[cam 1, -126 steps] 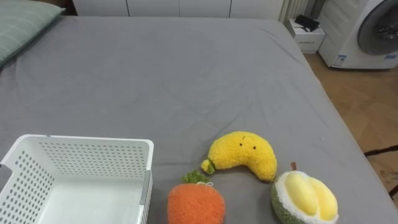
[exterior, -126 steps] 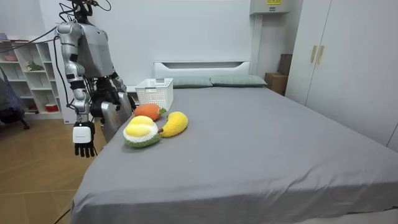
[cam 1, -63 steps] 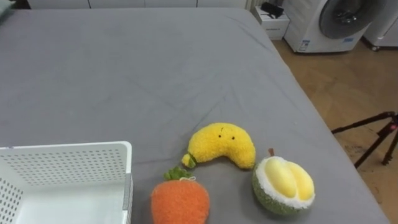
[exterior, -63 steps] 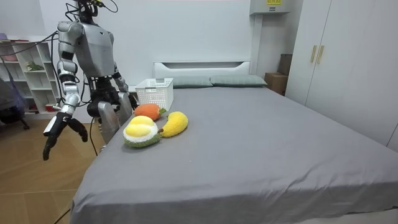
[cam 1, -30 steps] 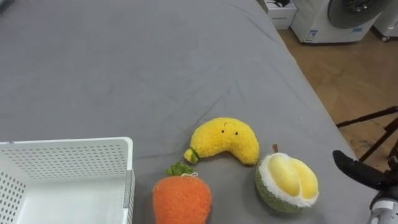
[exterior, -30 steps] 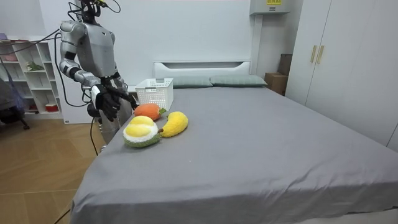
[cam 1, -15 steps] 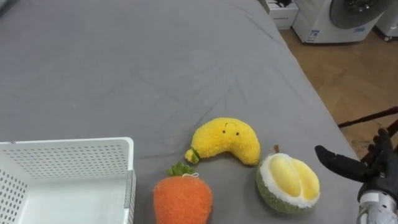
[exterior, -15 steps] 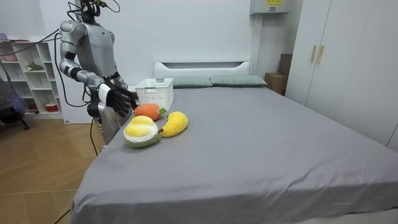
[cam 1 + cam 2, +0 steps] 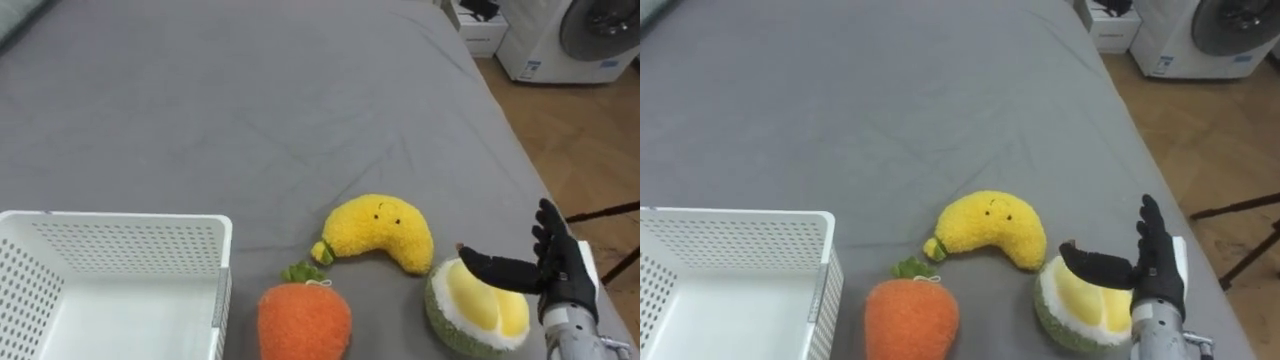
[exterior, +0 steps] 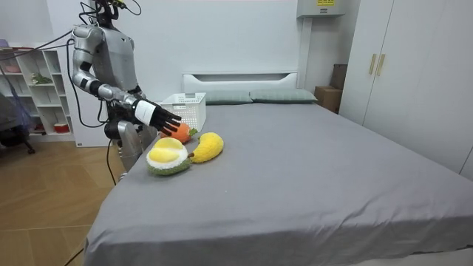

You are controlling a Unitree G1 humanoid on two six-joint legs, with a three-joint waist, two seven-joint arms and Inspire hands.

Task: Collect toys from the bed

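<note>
A: Right hand, state?

B: The right hand (image 9: 562, 272) is seen spread wide, fingers straight and apart, thumb thrown out to its left. Nothing is held. The thumb is laid across the top of the durian plush (image 9: 478, 310); whether contact is made cannot be told.

A: Step in hand?

B: A grasp on the durian is judged to be starting. The hand should be lowered until the palm meets the rounded shell, and the fingers then wrapped round the far side opposite the thumb. The toy is bulky, nearly as wide as the open hand, so a deep grip low on the body is advised; a pinch on the yellow top would likely slip off.

A: Material?

B: Soft pile throughout. The durian is noted as a half dome: green fuzzy rind, white rim, plump yellow lobes. Some give under pressure is expected, so the squeeze should be firm.

A: Other toys?

B: Further to the hand's left the carrot plush (image 9: 303, 322) is found, orange and shaggy, with a green tuft. Just beyond the durian, up and to the left of the thumb, the banana plush (image 9: 385, 232) is set, curved and yellow, with a small stitched face. All three are lying on the bed (image 9: 250, 110), close together.

A: Where are they to be put?

B: A white basket (image 9: 120, 217) of perforated plastic, rigid-walled, is placed well to the hand's left, past the carrot. Grey sheet, faintly creased, is stretched far beyond the hand. A washing machine (image 9: 590, 40) is noted farthest off.
</note>
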